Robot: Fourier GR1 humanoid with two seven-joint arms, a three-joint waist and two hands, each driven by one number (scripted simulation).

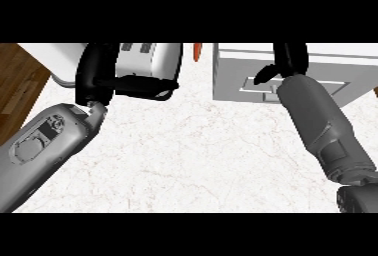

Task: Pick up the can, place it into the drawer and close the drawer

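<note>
2 hands were up: the right hand point(284, 62) reached over the drawer point(295, 75), probably closing it, fingers unclear; the left hand point(96, 70) rested, fingers relaxed.

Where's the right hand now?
Head view, upper right: the right hand is at the front of the grey drawer unit, by its handle; a toaster stands across the counter.

We see a white marbled counter point(184, 150) with faint reddish veins. Taking the grey drawer unit point(295, 75) standing at its far right as our landmark, a silver and black toaster point(148, 65) sits well to its left. Between them lies a small orange thing point(197, 51). Left of the counter's edge we see wooden floor point(18, 80).
</note>
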